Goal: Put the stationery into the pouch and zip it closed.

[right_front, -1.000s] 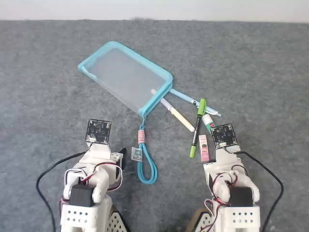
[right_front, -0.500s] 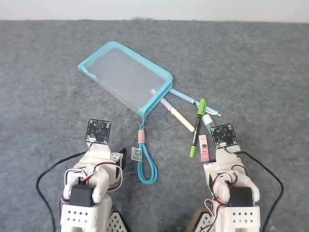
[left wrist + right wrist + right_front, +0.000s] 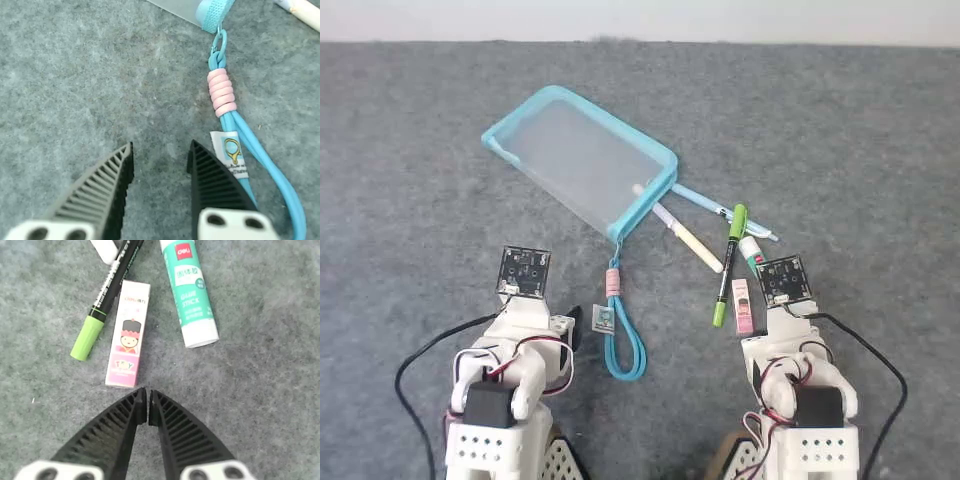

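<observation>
A translucent pouch [image 3: 582,163] with light-blue edging lies slanted at the table's middle, its blue wrist strap [image 3: 623,335] trailing toward the arms. Beside its near corner lie a blue pen [image 3: 720,212], a cream pen [image 3: 688,240], a green marker [image 3: 728,265], a glue stick [image 3: 750,249] and a pink eraser box [image 3: 742,306]. My left gripper [image 3: 161,150] stands open just above the felt, beside the strap's tag [image 3: 231,156] and pink bead [image 3: 222,94]. My right gripper [image 3: 147,394] is shut on nothing, just short of the eraser box [image 3: 128,335], the marker [image 3: 105,300] and the glue stick [image 3: 189,290].
Grey felt [image 3: 420,200] covers the whole table, with open room to the left, right and behind the pouch. A pale wall edge [image 3: 640,20] runs along the far side. Black cables [image 3: 415,370] trail from both wrist cameras.
</observation>
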